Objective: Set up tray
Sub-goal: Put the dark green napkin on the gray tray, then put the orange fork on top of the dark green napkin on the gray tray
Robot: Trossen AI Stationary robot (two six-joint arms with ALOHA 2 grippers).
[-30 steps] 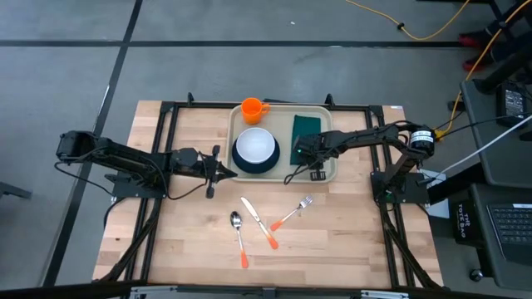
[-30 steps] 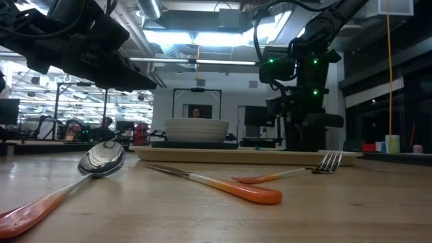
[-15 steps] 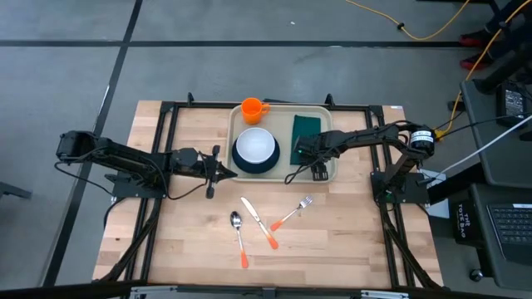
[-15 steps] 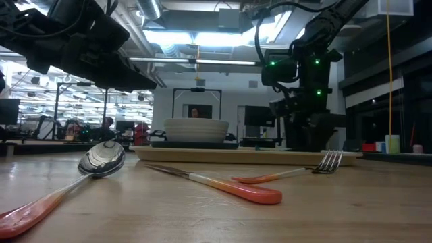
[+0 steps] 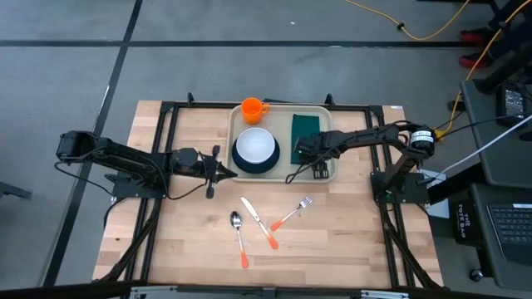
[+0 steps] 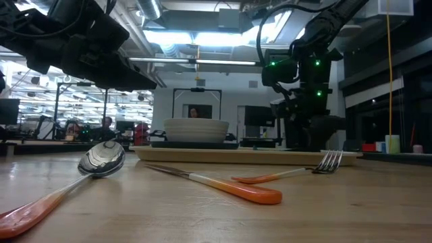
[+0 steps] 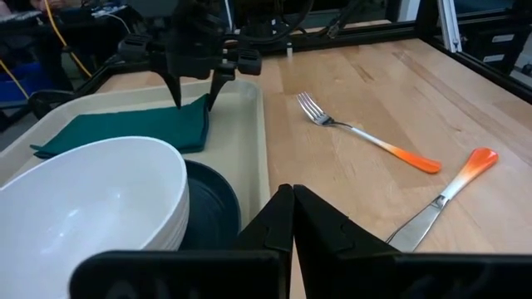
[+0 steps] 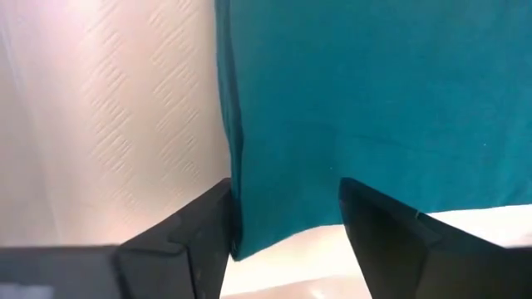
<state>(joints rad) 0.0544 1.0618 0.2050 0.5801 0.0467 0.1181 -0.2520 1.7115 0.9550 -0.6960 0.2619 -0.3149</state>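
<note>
The beige tray (image 5: 281, 116) lies at the table's far middle. On it a white bowl (image 5: 254, 146) sits on a dark plate (image 7: 212, 208), an orange cup (image 5: 252, 108) stands at the far left corner, and a dark green napkin (image 5: 305, 127) lies flat on the right. My right gripper (image 8: 283, 237) points down over the napkin's near end (image 7: 193, 124), open, one finger on each side of its near corner. My left gripper (image 7: 293, 218) hangs shut just off the tray's left near corner, touching nothing. My right gripper stands open over the napkin's near corner (image 8: 249, 224), fingers pointing down; whether their tips touch the cloth, I cannot tell. The napkin lies flat on the tray.
On the bare wood nearer the front lie a spoon (image 5: 238, 237), a knife (image 5: 259, 223) and a fork (image 5: 293, 213), all with orange handles. A black frame runs along the table's far, left and right edges.
My right gripper has tipped a little at the wrist while staying over the napkin's near end. The napkin lies where it was.
</note>
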